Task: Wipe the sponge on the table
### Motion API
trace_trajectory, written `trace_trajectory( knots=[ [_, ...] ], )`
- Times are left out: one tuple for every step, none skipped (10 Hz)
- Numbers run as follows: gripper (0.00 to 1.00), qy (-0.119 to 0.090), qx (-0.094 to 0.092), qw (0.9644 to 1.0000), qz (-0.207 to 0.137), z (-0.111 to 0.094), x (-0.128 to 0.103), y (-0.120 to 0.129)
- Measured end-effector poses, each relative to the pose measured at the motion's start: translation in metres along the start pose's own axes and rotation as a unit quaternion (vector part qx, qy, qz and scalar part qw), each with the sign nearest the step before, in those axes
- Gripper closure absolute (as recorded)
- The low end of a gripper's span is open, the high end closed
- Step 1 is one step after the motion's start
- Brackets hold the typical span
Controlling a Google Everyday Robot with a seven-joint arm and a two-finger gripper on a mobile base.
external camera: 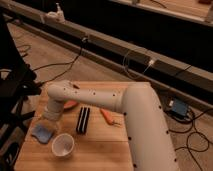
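Currently gripper (52,121) sits low over the table (97,150), left side, jaws apart, just above the sponge (42,133); sponge lies near the left edge, white cup (63,145) just beside, little room between

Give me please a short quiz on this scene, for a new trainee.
1. True or false: the sponge lies inside the white cup.
2. The gripper is: A) close above the sponge, B) over the cup, C) off the table.
3. What lies between the gripper and the orange tool?
Key: 1 false, it lies on the table beside the cup; 2 A; 3 the black block.
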Motion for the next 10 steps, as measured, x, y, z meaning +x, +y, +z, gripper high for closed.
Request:
trace_trajectory(
  knots=[
    [0.20, -0.001, 0.001, 1.0000, 0.000, 0.001, 0.000, -0.001],
    [0.20, -0.005, 0.003, 1.0000, 0.001, 0.007, -0.001, 0.000],
    [0.20, -0.010, 0.006, 0.9999, 0.003, 0.012, -0.004, -0.002],
    [0.20, -0.015, 0.010, 0.9998, 0.003, 0.018, -0.006, -0.003],
    [0.20, -0.017, 0.014, 0.9997, 0.005, 0.021, -0.006, -0.002],
    [0.20, -0.020, 0.020, 0.9996, 0.007, 0.024, -0.006, -0.003],
    [0.20, -0.022, 0.025, 0.9994, 0.013, 0.029, -0.005, -0.002],
    [0.20, -0.024, 0.028, 0.9992, 0.016, 0.033, -0.004, -0.002],
    [0.20, -0.028, 0.031, 0.9989, 0.022, 0.039, -0.003, -0.002],
    [0.25, -0.031, 0.034, 0.9986, 0.025, 0.044, -0.003, -0.002]
  ],
)
